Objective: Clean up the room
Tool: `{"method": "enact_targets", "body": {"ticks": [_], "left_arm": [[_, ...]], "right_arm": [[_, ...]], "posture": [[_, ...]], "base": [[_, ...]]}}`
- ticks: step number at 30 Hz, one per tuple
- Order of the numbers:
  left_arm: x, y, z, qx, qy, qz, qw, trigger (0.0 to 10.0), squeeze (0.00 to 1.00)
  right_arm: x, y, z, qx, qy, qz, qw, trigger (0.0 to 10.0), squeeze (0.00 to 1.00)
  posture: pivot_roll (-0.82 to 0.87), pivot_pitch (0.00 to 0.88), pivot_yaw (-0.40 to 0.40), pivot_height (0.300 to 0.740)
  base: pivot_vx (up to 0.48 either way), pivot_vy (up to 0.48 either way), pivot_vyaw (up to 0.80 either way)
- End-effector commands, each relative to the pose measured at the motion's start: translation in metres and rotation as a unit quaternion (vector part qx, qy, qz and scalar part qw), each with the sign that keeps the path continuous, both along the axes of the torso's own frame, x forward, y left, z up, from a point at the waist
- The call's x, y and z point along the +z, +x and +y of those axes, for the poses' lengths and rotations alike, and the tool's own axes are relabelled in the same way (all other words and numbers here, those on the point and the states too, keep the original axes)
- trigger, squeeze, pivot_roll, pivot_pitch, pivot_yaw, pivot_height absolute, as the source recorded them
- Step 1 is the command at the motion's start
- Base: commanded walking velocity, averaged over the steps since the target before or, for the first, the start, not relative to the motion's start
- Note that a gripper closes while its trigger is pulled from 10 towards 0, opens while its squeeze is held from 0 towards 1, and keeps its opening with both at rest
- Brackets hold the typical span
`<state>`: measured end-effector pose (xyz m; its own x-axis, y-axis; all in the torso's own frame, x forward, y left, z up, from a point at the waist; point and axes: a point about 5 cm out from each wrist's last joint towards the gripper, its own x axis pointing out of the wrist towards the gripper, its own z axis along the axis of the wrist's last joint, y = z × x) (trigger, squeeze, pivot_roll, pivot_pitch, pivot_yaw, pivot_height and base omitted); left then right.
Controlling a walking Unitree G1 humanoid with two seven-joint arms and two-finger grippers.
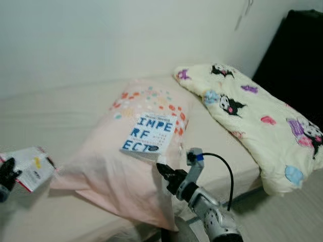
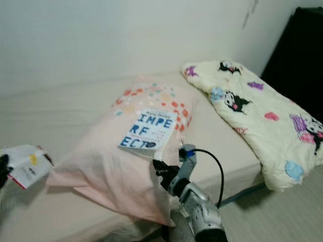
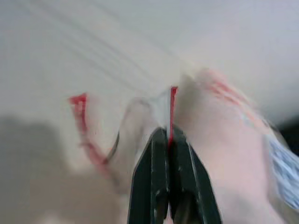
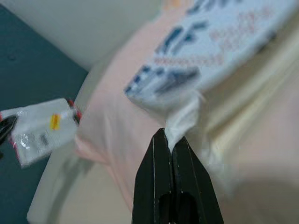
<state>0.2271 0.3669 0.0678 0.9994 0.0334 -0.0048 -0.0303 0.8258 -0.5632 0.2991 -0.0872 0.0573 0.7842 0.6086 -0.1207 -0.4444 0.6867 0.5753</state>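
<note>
A pink pillow (image 1: 113,169) lies on the bed (image 1: 45,116), with a white and blue book (image 1: 150,133) resting on top of it. Just below the book's near corner, my right gripper (image 1: 162,169) is shut and pinches a thin, crumpled white piece. At the far left my left gripper (image 1: 6,177) holds a white packet with a red edge (image 1: 33,166) above the bed. In the left wrist view the fingers (image 3: 152,182) are closed on that packet (image 3: 154,116).
A cream blanket with cartoon figures (image 1: 262,116) lies along the bed's right side and hangs over its edge. A black piece of furniture (image 1: 298,50) stands at the far right. Pale floor (image 1: 292,217) shows beside the bed.
</note>
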Motion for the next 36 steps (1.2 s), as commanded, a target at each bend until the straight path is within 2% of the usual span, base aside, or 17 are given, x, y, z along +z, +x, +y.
{"method": "enact_targets", "body": {"ticks": [1,3,4,7,9,12,13,14,15,16,20,21,24,25,26,29,36], "left_arm": [[-0.014,-0.002,-0.02,-0.059,-0.024,0.005,0.998,10.0,0.0],[-0.04,-0.007,-0.043,-0.096,-0.044,0.033,0.994,10.0,0.0],[-0.054,-0.01,-0.054,-0.093,-0.046,0.06,0.993,10.0,0.0],[-0.065,-0.012,-0.062,-0.083,-0.054,0.083,0.992,10.0,0.0],[-0.086,-0.02,-0.075,-0.039,-0.087,0.134,0.986,10.0,0.0],[-0.093,-0.023,-0.078,-0.013,-0.102,0.157,0.982,10.0,0.0],[-0.104,-0.031,-0.08,0.029,-0.106,0.205,0.973,10.0,0.0],[-0.104,-0.031,-0.08,0.029,-0.106,0.205,0.973,10.0,0.0],[-0.113,-0.039,-0.081,0.065,-0.115,0.242,0.961,10.0,0.0],[-0.126,-0.055,-0.085,0.096,-0.115,0.301,0.942,10.0,0.0],[-0.132,-0.064,-0.088,0.096,-0.113,0.325,0.934,10.0,0.0],[-0.137,-0.073,-0.09,0.104,-0.107,0.351,0.925,10.0,0.0],[-0.14,-0.077,-0.091,0.11,-0.101,0.365,0.919,10.0,0.0],[-0.143,-0.08,-0.091,0.119,-0.089,0.382,0.912,10.0,0.0],[-0.143,-0.08,-0.091,0.119,-0.089,0.382,0.912,10.0,0.0],[-0.146,-0.079,-0.099,0.12,-0.055,0.407,0.904,10.0,0.0],[-0.149,-0.077,-0.108,0.097,-0.027,0.422,0.901,10.0,0.0]], "right_arm": [[-0.003,0.001,0.0,-0.002,0.0,0.001,1.0,10.0,0.0],[-0.01,0.005,0.001,0.003,-0.015,0.013,1.0,10.0,0.0],[-0.016,0.005,0.001,0.005,-0.032,0.023,0.999,10.0,0.0],[-0.021,0.005,0.002,0.007,-0.044,0.033,0.998,10.0,0.0],[-0.034,0.0,0.003,0.012,-0.073,0.06,0.995,10.0,0.0],[-0.039,-0.003,0.004,0.014,-0.083,0.071,0.994,10.0,0.0],[-0.047,-0.008,0.005,0.015,-0.093,0.085,0.992,10.0,0.0],[-0.047,-0.008,0.005,0.015,-0.093,0.085,0.992,10.0,0.0],[-0.053,-0.013,0.004,0.015,-0.101,0.098,0.99,10.0,0.0],[-0.063,-0.021,0.003,0.016,-0.113,0.116,0.987,10.0,0.0],[-0.07,-0.026,0.002,0.018,-0.131,0.126,0.983,10.0,0.0],[-0.078,-0.033,-0.002,0.021,-0.158,0.138,0.978,10.0,0.0],[-0.082,-0.036,-0.005,0.023,-0.169,0.145,0.975,10.0,0.0],[-0.087,-0.04,-0.008,0.021,-0.18,0.157,0.971,10.0,0.0],[-0.087,-0.04,-0.008,0.021,-0.18,0.157,0.971,10.0,0.0],[-0.108,-0.062,-0.022,0.028,-0.245,0.196,0.949,10.0,0.0],[-0.119,-0.078,-0.025,0.049,-0.27,0.217,0.937,10.0,0.0]], "posture": [[0.0,0.0,-0.064,0.668],[0.01,0.0,-0.072,0.678],[0.02,0.0,-0.082,0.682],[0.03,0.0,-0.087,0.687],[0.04,0.0,-0.093,0.697],[0.04,0.0,-0.094,0.702],[0.04,0.0,-0.094,0.706],[0.04,0.0,-0.094,0.706],[0.04,0.0,-0.092,0.711],[0.03,0.0,-0.087,0.721],[0.03,0.0,-0.086,0.73],[0.03,0.0,-0.086,0.73],[0.03,0.0,-0.086,0.73],[0.03,0.0,-0.09,0.73],[0.03,0.0,-0.09,0.73],[0.04,0.0,-0.101,0.73],[0.04,0.0,-0.105,0.73]], "base": [[0.0,0.0,0.0],[0.0,0.0,0.0],[0.0,0.0,0.0],[0.0,0.0,0.0],[0.0,0.0,0.0],[0.0,0.0,0.0],[0.0,0.0,0.0],[0.0,0.0,0.0],[0.0,0.0,0.0],[-0.412,0.0,0.0],[-0.446,0.0,0.0],[-0.48,0.0,0.0],[-0.48,0.0,0.0],[0.0,0.0,0.0],[0.0,0.0,0.0],[0.0,0.0,0.6],[0.0,0.0,0.6]]}}
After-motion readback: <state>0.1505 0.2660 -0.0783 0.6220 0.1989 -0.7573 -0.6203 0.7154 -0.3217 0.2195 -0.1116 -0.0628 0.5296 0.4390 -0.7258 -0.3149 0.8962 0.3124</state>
